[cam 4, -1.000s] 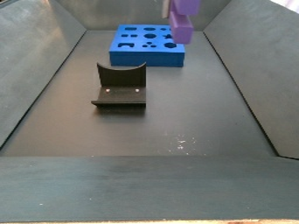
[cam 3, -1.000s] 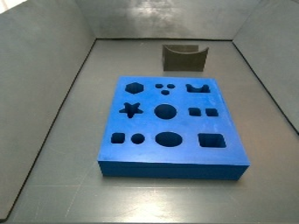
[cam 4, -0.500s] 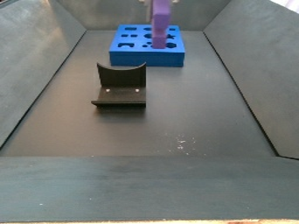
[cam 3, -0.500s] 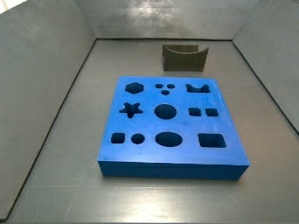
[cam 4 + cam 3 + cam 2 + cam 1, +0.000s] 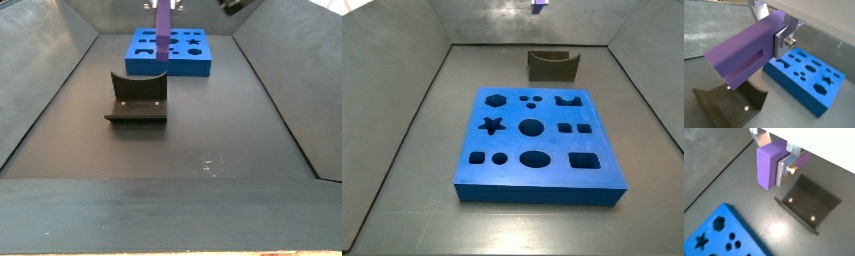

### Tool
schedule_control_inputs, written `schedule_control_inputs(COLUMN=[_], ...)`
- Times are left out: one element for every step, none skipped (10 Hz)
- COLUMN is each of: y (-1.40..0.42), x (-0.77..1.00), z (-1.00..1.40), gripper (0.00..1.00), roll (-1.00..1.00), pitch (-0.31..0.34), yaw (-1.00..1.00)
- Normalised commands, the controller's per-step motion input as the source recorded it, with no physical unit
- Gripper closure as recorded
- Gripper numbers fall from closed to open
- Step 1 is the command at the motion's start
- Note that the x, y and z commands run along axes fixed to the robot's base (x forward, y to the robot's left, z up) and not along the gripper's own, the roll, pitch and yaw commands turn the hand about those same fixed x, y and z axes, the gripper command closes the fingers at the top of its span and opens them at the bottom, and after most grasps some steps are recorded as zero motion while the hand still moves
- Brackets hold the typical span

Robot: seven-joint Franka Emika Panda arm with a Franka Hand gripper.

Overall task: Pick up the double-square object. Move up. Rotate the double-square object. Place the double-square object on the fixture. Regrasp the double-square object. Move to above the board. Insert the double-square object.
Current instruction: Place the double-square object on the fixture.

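The board (image 5: 540, 142) lies flat on the floor, below the gripper and off to one side of it; both wrist views show it (image 5: 721, 235) (image 5: 807, 76) with its star, hexagon, circle and square cut-outs facing up. The fixture (image 5: 136, 97) stands on the floor apart from the board, and in both wrist views it (image 5: 809, 202) (image 5: 727, 102) sits beneath the gripper. The gripper (image 5: 776, 160) is raised well clear of both, with its silver fingers (image 5: 782, 38) clamped on the double-square object (image 5: 746, 51). The object hangs down from the fingers, touching neither board nor fixture. In a side view it (image 5: 162, 31) appears as a narrow upright purple strip above the fixture. In a side view only its tip (image 5: 540, 5) shows, at the upper edge.
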Motion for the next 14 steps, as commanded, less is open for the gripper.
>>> schedule_control_inputs(y=[0.02,0.03,0.04,0.04,0.03,0.03,0.03,0.13,0.14,0.14,0.14,0.14,0.14,0.14], x=[0.73,0.65,0.55,0.47,0.39,0.30,0.19,0.15,0.14,0.15,0.16,0.17,0.18,0.19], z=[-0.04,-0.03,-0.03,-0.02,-0.01,-0.02,-0.02,-1.00,-1.00,-1.00,-1.00,-1.00,-1.00,-1.00], gripper=[1.00,1.00,1.00,1.00,1.00,1.00,1.00,1.00,1.00,1.00,1.00,1.00,1.00,1.00], roll=[-0.79,-0.63,-0.42,-0.27,-0.20,-0.18,-0.17,-1.00,-1.00,-1.00,-0.84,-0.68,-0.47,-0.32], pitch=[0.056,0.051,0.048,0.048,0.040,0.034,0.045,0.243,0.239,0.266,0.267,0.236,0.176,0.132], yaw=[-0.10,-0.10,-0.09,-0.09,-0.08,-0.07,-0.06,0.03,0.01,-0.05,-0.12,-0.17,-0.21,-0.23])
